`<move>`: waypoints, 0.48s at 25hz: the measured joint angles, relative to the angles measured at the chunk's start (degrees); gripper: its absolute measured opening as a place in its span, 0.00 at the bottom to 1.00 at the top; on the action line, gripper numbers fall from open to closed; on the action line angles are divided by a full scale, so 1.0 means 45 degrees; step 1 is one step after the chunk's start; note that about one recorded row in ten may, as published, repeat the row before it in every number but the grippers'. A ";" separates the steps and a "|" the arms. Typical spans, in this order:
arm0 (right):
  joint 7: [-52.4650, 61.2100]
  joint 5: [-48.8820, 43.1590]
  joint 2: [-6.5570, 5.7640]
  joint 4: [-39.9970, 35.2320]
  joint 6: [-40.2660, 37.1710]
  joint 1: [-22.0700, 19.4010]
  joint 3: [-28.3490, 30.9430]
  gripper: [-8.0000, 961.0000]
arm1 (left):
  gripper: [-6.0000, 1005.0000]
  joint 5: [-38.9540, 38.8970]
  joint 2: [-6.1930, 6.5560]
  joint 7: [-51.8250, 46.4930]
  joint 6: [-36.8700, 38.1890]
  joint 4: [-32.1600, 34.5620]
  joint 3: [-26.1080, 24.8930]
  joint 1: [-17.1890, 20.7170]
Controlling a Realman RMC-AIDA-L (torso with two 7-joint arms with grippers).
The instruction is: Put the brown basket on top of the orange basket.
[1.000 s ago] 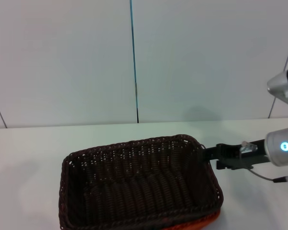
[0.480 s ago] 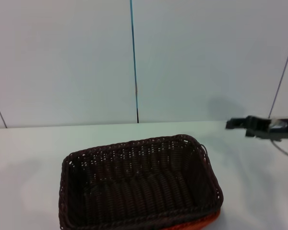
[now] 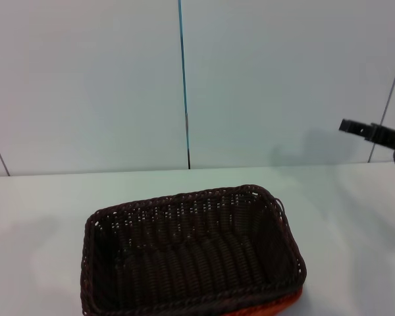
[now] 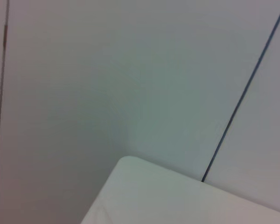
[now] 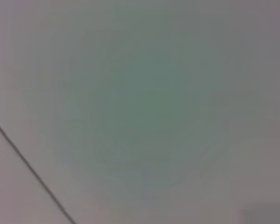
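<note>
You get soft, even light with no glare on the table (image 3: 46, 197). The right gripper (image 3: 347, 125) throws a faint, diffuse shadow on the wall (image 3: 85, 79) behind it. Inside the brown basket (image 3: 191, 253) the weave goes dim. The right wrist view is thoroughly blurred (only a dark seam reads).

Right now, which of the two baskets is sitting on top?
The brown basket is on top. It nests over the orange basket, of which only a thin bright strip shows beneath its near right corner.
</note>
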 joint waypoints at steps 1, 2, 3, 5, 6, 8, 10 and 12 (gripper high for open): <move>-0.0599 0.0519 0.0007 -0.0141 0.0229 -0.0062 -0.0002 0.73 | 0.89 -0.0179 -0.0016 0.0261 0.0000 -0.0062 0.0005 -0.0029; -0.1179 0.1045 0.0007 -0.0295 0.0437 -0.0099 0.0002 0.72 | 0.89 -0.0335 -0.0026 0.0474 0.0001 -0.0124 0.0005 -0.0044; -0.1788 0.1560 0.0006 -0.0474 0.0620 -0.0130 0.0021 0.72 | 0.89 -0.0667 -0.0036 0.0837 0.0006 -0.0252 0.0006 -0.0074; -0.3246 0.2778 0.0005 -0.0984 0.0888 -0.0158 0.0189 0.72 | 0.89 -0.1272 -0.0043 0.1416 0.0046 -0.0558 0.0020 -0.0118; -0.3246 0.2778 0.0005 -0.0984 0.0888 -0.0158 0.0189 0.72 | 0.89 -0.1630 -0.0042 0.1744 0.0084 -0.0733 0.0042 -0.0144; -0.4274 0.3532 0.0012 -0.1305 0.0934 -0.0160 0.0363 0.72 | 0.89 -0.2164 -0.0033 0.2337 0.0125 -0.1032 0.0083 -0.0229; -0.5115 0.4160 0.0017 -0.1595 0.0936 -0.0161 0.0471 0.72 | 0.89 -0.2566 -0.0017 0.2830 0.0214 -0.1319 0.0090 -0.0333; -0.5971 0.4914 0.0030 -0.1945 0.0912 -0.0161 0.0658 0.72 | 0.89 -0.3109 0.0026 0.3467 0.0458 -0.1727 0.0065 -0.0485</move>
